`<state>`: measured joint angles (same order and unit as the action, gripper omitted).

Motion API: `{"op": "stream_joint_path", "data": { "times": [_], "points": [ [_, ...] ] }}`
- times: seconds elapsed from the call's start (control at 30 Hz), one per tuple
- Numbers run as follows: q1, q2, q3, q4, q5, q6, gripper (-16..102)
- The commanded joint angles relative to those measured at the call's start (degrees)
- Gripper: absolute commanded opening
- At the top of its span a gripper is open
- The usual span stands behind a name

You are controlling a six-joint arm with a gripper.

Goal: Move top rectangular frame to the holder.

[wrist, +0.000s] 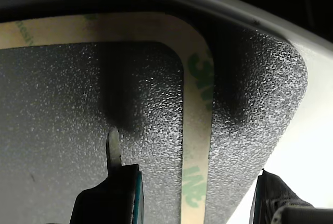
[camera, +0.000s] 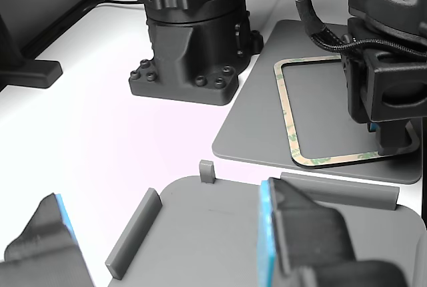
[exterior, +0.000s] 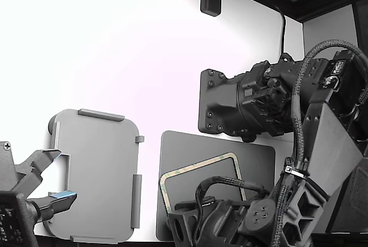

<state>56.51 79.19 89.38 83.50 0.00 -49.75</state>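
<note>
The top rectangular frame [exterior: 195, 165], with a cream border mottled green, lies flat on a dark grey mat [exterior: 253, 161]. My gripper [wrist: 192, 195] is open just above the frame's border [wrist: 196, 130] near a rounded corner. One finger [wrist: 112, 182] is over the dark middle and the other [wrist: 273, 198] is outside the border. In the other view my gripper [camera: 393, 137] stands low over the frame's [camera: 285, 107] near corner. The holder [exterior: 95, 172], a light grey tray with bar tabs, lies apart on the exterior view's left and shows in the other view [camera: 213, 233].
A second arm's gripper [exterior: 52, 192] with blue pads is open over the holder's near edge; its fingers [camera: 300, 227] frame the other view. A black arm base [camera: 190, 40] stands behind the mat [camera: 253, 133]. My arm's body and cables [exterior: 310, 143] hide part of the frame.
</note>
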Motion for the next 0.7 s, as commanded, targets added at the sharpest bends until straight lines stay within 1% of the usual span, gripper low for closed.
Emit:
{"op": "stream_joint_path", "data": {
  "times": [0.0, 0.17, 0.3, 0.67],
  "points": [
    [-0.5, 0.8, -1.0, -0.9, 0.2, 0.1, 85],
    [-0.3, -0.4, -1.2, -1.8, -0.1, 0.1, 80],
    [0.0, -1.1, -1.6, -2.0, -0.1, -0.4, 81],
    [0.4, -1.9, -2.2, -1.9, 0.4, -1.1, 75]
  ]
}}
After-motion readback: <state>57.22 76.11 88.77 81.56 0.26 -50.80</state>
